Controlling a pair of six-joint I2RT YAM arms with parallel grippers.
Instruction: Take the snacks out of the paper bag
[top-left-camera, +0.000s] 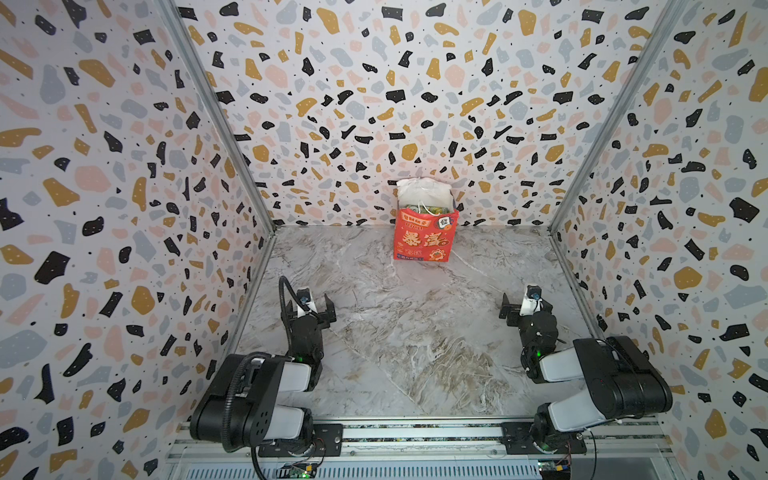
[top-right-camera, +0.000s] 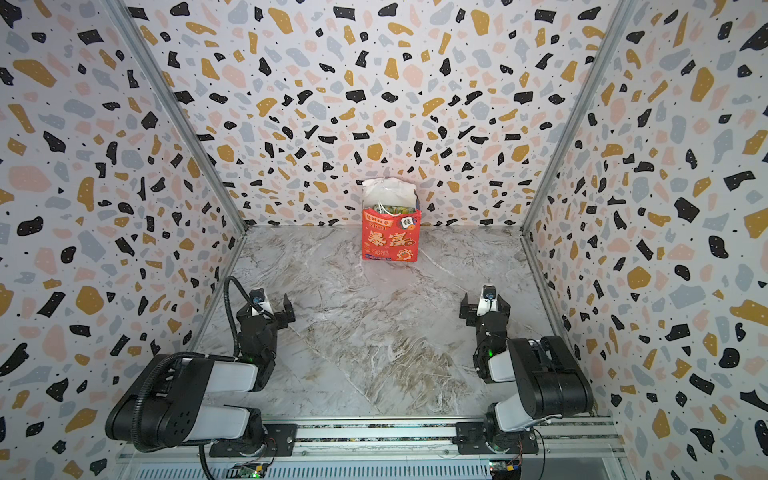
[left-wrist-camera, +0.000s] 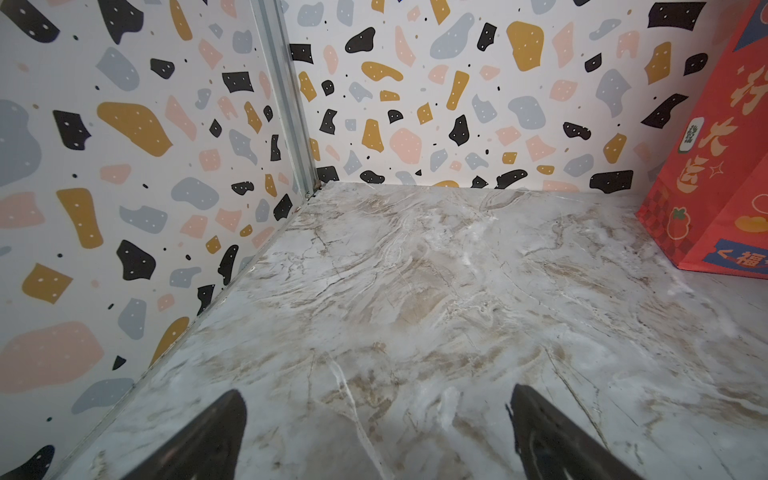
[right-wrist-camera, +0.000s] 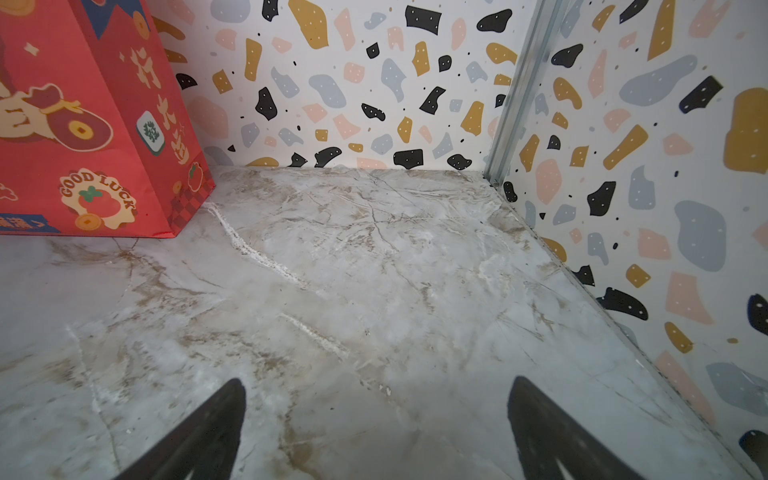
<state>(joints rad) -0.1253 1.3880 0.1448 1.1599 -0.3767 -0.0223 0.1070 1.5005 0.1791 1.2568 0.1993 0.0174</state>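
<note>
Left tool (left-wrist-camera: 376, 390) and right tool (right-wrist-camera: 376, 380): jaws fully spread, nothing held, low over the near table (top-left-camera: 415, 332), well apart. Bag (top-left-camera: 426, 237): upright at the far middle of the table, close to the back wall (top-left-camera: 415, 104), mouth open. Snacks (top-left-camera: 428, 208): inside the bag, only their tops visible.

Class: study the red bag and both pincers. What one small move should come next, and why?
Probably reach the right pincer forward toward the open top of the paper bag. It stands upright by the back wall, snacks showing inside; this pincer and the left pincer are both open, empty, far from it.
</note>
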